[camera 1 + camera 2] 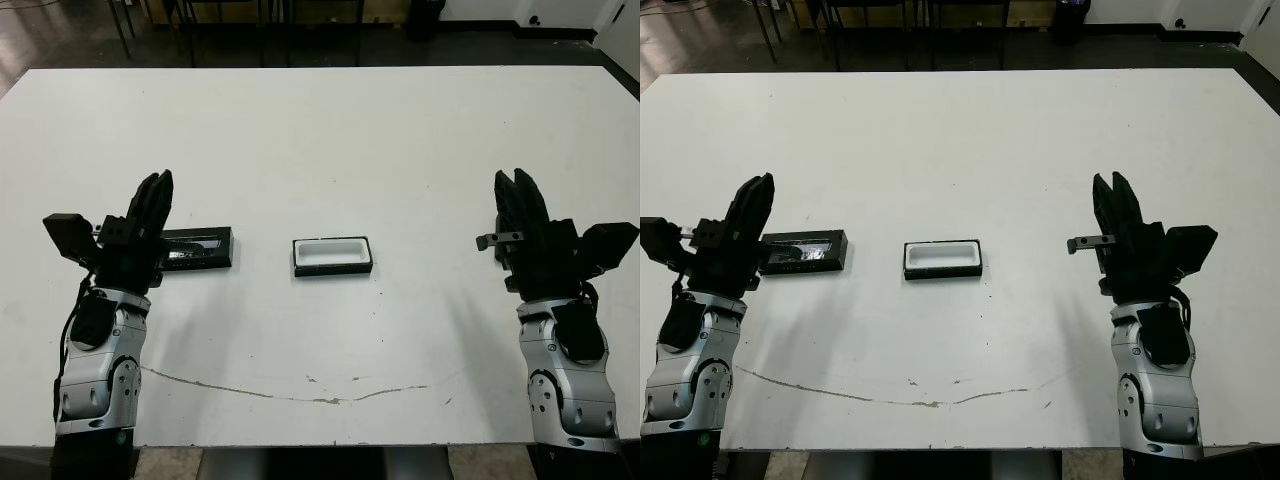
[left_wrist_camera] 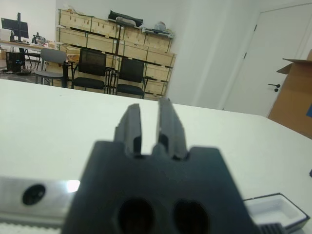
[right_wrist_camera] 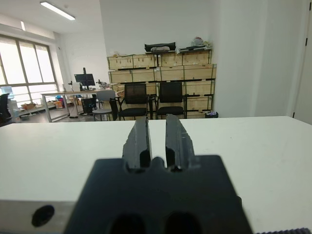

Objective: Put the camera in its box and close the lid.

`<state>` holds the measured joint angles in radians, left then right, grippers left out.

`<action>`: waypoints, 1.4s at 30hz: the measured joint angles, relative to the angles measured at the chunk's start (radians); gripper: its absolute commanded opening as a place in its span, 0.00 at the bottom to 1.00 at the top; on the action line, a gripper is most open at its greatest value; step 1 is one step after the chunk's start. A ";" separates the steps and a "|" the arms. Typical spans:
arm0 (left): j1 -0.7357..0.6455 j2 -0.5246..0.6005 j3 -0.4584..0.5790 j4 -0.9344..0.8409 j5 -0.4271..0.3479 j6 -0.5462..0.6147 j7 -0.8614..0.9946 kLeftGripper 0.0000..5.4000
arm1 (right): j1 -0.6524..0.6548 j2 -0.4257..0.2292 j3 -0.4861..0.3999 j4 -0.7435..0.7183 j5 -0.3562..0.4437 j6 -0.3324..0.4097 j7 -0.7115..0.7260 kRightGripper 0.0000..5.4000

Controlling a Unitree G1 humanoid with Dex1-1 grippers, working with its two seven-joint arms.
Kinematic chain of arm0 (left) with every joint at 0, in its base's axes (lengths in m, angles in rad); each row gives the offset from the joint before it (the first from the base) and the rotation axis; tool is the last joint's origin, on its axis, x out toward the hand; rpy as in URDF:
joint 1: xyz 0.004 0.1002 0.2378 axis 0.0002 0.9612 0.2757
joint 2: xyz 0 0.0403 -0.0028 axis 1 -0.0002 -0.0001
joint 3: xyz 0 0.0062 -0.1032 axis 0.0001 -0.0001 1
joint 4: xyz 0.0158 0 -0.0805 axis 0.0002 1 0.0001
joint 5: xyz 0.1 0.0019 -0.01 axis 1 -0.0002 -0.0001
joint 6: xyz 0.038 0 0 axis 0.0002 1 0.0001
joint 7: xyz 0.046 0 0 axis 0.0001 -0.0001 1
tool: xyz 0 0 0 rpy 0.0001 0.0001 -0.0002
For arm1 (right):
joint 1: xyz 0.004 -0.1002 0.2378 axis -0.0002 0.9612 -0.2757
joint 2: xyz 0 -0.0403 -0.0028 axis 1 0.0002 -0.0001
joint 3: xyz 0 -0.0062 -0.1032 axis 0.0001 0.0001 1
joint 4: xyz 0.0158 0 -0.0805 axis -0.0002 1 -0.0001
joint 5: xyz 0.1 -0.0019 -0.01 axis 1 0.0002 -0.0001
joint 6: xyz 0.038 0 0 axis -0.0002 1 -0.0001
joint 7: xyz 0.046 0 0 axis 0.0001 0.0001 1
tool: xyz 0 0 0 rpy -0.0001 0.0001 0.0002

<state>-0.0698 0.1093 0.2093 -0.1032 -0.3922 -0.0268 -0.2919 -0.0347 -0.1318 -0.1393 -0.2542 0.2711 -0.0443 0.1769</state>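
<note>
The box (image 1: 333,269), a small black tray with a white lining, lies open at the table's middle; it also shows in the left wrist view as the box (image 2: 273,210). To its left lies the lid (image 1: 197,249), flat and black with a glossy greyish strip. My left gripper (image 1: 160,180) hovers over the lid's left end, fingers close together with only a narrow slit and nothing held. My right gripper (image 1: 513,178) stays far to the right of the box, fingers likewise nearly together and empty. I cannot make out the camera as a separate thing.
The white table (image 1: 320,140) stretches wide behind the box. A thin dark crack line (image 1: 280,396) runs along its near part. Beyond the far edge stand black chairs (image 3: 146,100) and wooden crates (image 3: 161,61).
</note>
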 measured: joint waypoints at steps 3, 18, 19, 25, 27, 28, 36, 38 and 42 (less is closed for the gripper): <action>0.006 -0.004 -0.001 0.000 0.002 -0.012 -0.001 0.00 | 0.001 -0.001 -0.002 -0.015 0.000 0.011 -0.004 0.00; -0.016 -0.016 -0.018 0.074 0.008 -0.066 -0.020 0.00 | 0.006 -0.006 -0.016 0.025 -0.028 -0.023 0.011 0.00; -0.018 -0.018 -0.019 0.076 0.009 -0.067 -0.020 0.00 | 0.006 -0.006 -0.021 0.029 -0.033 -0.023 0.004 0.00; -0.028 -0.018 -0.019 0.077 0.007 -0.046 -0.010 0.00 | 0.004 0.001 -0.026 0.016 -0.069 0.007 -0.069 0.00; -0.030 -0.018 -0.019 0.077 0.005 -0.044 -0.011 0.00 | 0.004 0.005 -0.033 0.012 -0.067 0.015 -0.080 0.00; -0.032 -0.018 -0.019 0.077 0.004 -0.044 -0.012 0.00 | 0.005 0.009 -0.037 0.009 -0.065 0.027 -0.089 0.00; -0.039 -0.019 -0.018 0.083 0.000 -0.057 -0.032 0.00 | 0.028 0.055 -0.063 -0.008 -0.068 0.100 -0.194 0.00; -0.039 -0.020 -0.018 0.082 -0.003 -0.058 -0.032 0.00 | 0.026 0.056 -0.069 -0.004 -0.068 0.132 -0.212 0.00; -0.039 -0.025 -0.018 0.082 -0.006 -0.058 -0.032 0.00 | 0.004 0.058 -0.076 -0.003 -0.071 0.216 -0.259 0.10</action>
<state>-0.1083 0.0841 0.1915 -0.0210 -0.3987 -0.0845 -0.3236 -0.0303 -0.0735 -0.2151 -0.2568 0.2002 0.1721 -0.0819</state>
